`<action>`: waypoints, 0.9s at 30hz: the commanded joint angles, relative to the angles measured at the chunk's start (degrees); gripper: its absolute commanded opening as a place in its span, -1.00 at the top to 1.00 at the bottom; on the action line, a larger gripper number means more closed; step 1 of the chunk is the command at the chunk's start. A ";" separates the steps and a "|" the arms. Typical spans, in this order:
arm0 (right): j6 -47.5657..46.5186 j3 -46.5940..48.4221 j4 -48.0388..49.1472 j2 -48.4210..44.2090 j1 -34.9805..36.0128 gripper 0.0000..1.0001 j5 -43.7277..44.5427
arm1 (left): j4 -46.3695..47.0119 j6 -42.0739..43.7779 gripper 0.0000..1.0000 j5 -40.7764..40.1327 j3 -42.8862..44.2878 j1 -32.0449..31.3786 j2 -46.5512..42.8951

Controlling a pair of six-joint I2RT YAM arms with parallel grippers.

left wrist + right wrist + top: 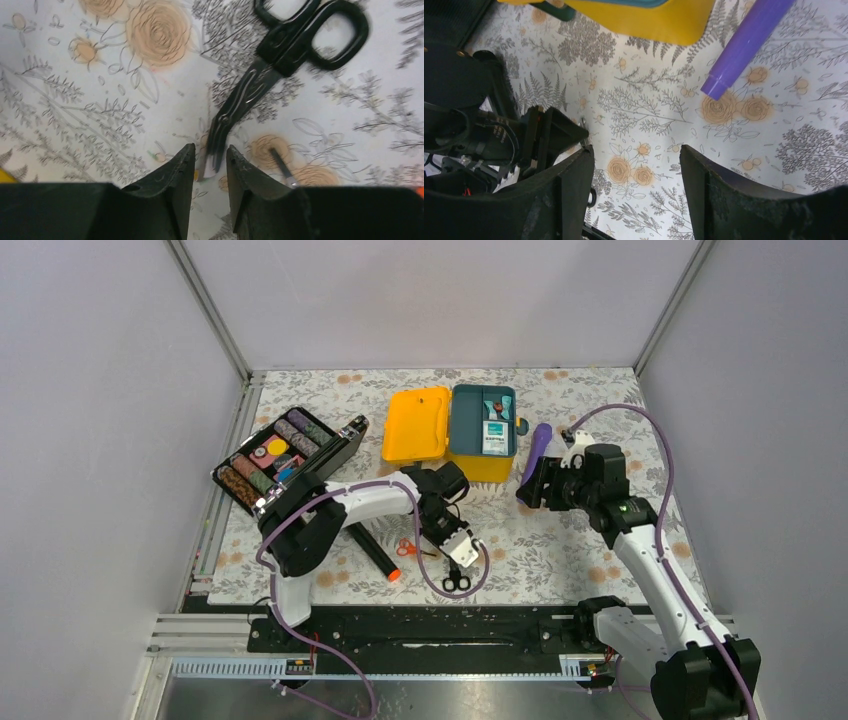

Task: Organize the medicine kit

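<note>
The medicine kit stands open at the back middle, its yellow lid point(415, 425) swung left and its teal insert tray point(483, 420) holding a few small packets. Its yellow wall shows in the right wrist view point(649, 20). Black scissors point(455, 578) lie near the front. My left gripper point(460, 558) hovers low over them, jaws narrowly open point(210, 150), with the blade tips point(216, 150) lying between the fingertips, untouched. My right gripper point(530, 485) is open and empty point(636, 150) above the cloth, just short of a purple tube point(538, 445).
The purple tube point(744, 45) lies right of the kit. A black tray of coloured rolls point(285, 455) sits at the back left. A black marker with an orange tip point(372, 552) and small orange-handled scissors point(405, 548) lie left of the black scissors point(295, 40).
</note>
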 commanded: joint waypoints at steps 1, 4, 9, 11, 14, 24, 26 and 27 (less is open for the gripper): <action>0.88 -2.20 0.88 0.11 -0.27 -0.39 -2.47 | 5.15 0.33 0.41 -4.05 -2.11 -0.43 0.73; 0.90 -2.94 1.71 0.65 -0.26 -0.39 -2.58 | 4.06 1.79 0.46 -5.41 -3.32 -1.12 1.01; 1.84 -4.29 2.76 1.60 -0.21 -0.36 -4.20 | -1.08 1.71 0.71 -4.63 -2.54 -1.93 1.14; 2.46 -5.36 3.23 2.12 -0.20 -0.34 -4.87 | -3.46 0.57 0.80 -3.86 -2.14 -2.35 1.02; 3.06 -7.14 4.65 3.45 -0.18 -0.32 -6.60 | -4.59 -4.05 0.96 -2.76 -2.04 -3.27 0.96; 5.37 -12.46 11.99 8.44 6.49 -0.34 -10.44 | -1.07 -30.00 1.00 -1.61 -1.09 -3.35 -0.15; 6.00 -13.46 13.32 9.50 7.29 -0.34 -10.35 | -0.92 -32.36 1.00 0.03 -1.55 -2.65 -0.41; 6.48 -13.84 13.55 10.12 7.27 -0.36 -10.03 | -0.93 -34.16 1.00 1.11 -1.51 -2.01 -0.42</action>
